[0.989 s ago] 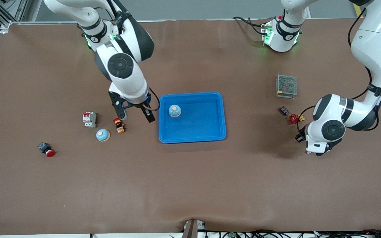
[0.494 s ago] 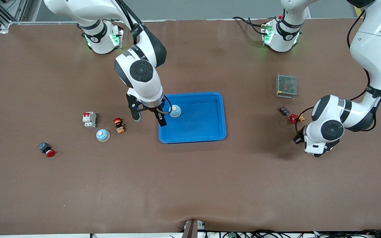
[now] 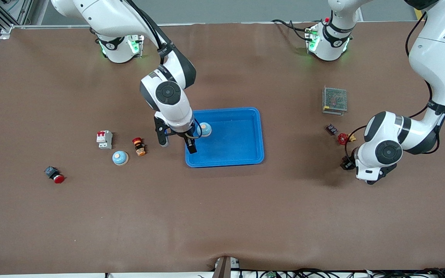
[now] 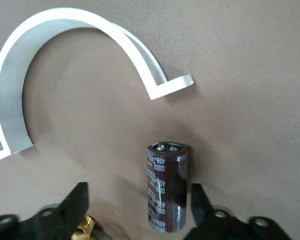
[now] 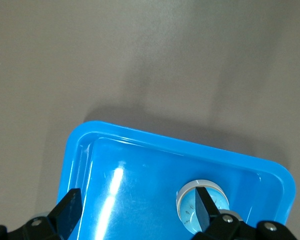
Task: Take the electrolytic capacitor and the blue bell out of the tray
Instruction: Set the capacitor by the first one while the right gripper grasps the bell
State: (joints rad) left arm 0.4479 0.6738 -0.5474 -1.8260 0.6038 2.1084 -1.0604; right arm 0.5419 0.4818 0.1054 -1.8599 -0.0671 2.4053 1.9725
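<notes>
A dark brown capacitor (image 4: 167, 187) lies on the table between the fingers of my left gripper (image 4: 137, 210), close to one finger; the jaws stand wide and open. In the front view that gripper (image 3: 347, 163) is low over the table at the left arm's end, and the hand hides the capacitor. A light blue bell (image 3: 206, 129) sits in the blue tray (image 3: 245, 158). My right gripper (image 3: 177, 143) hangs open over the tray's edge on the right arm's side, with one finger over the bell (image 5: 187, 207). A second bell (image 3: 120, 158) rests on the table.
A white curved strip (image 4: 65, 30) and a brass piece (image 4: 85, 231) lie by the capacitor. A mesh box (image 3: 334, 100), a dark part (image 3: 331, 129) and a red valve wheel (image 3: 342, 138) are nearby. A breaker (image 3: 104, 139), an orange switch (image 3: 139, 146) and a red button (image 3: 55, 175) lie toward the right arm's end.
My right arm has swung from the table beside the tray to over the tray's edge, next to the bell. The left hand has shifted slightly.
</notes>
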